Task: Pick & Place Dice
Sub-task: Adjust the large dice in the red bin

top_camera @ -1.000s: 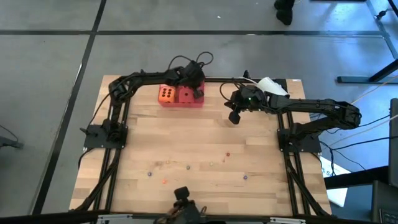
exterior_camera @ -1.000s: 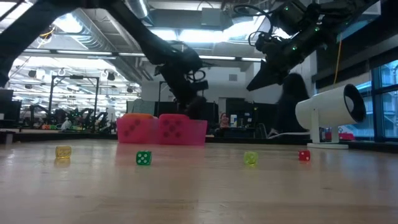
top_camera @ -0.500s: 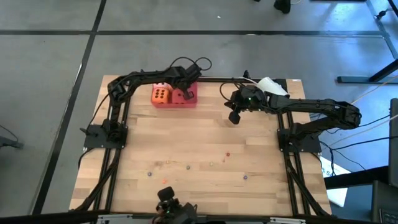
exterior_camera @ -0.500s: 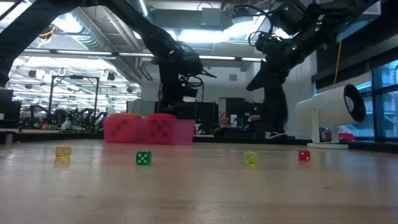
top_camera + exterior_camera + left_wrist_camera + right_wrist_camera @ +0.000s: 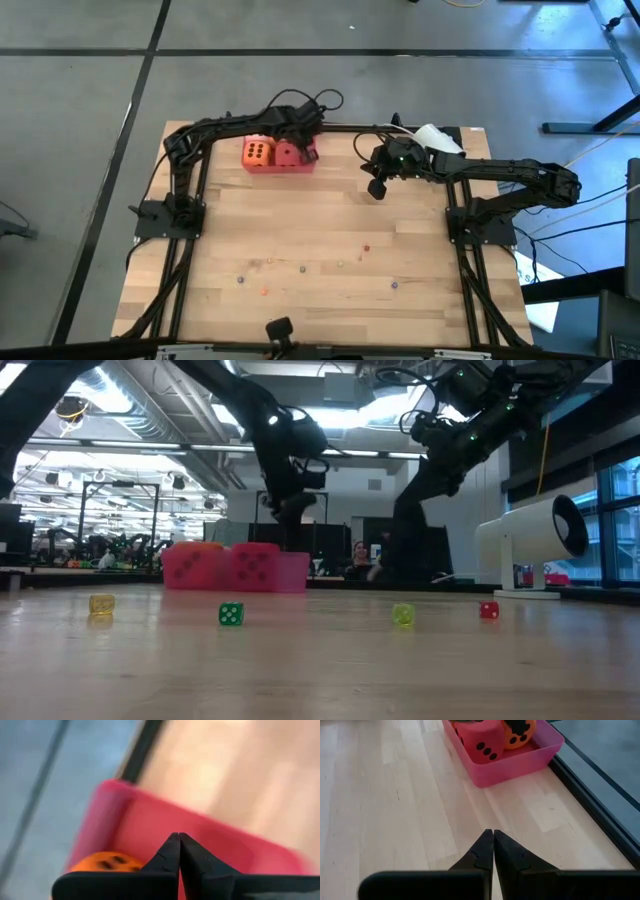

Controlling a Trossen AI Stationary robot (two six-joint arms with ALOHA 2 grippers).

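Note:
A flat red tray (image 5: 279,166) lies near the table's far edge, left of the middle. In it sit an orange die (image 5: 257,152) and a red die (image 5: 289,154), also seen as the red die (image 5: 482,741) and the orange die (image 5: 520,731) in the right wrist view. My left gripper (image 5: 303,131) hangs shut above the tray's far right part, tilted down, with the orange die (image 5: 106,863) to its left; it holds nothing (image 5: 291,512). My right gripper (image 5: 377,189) is shut and waits to the right of the tray, above bare wood (image 5: 493,834).
Tiny coloured dice, such as a green one (image 5: 231,614), a yellow one (image 5: 403,616) and a red one (image 5: 489,610), are scattered over the near half of the table. A white cylindrical device (image 5: 535,540) stands at the far right corner. Bare wood lies between the tray and the tiny dice.
The tray with its dice has slid a short way toward the table's left edge. My left gripper has risen from just above the tray and tipped further downward, staying shut. My right arm has kept still.

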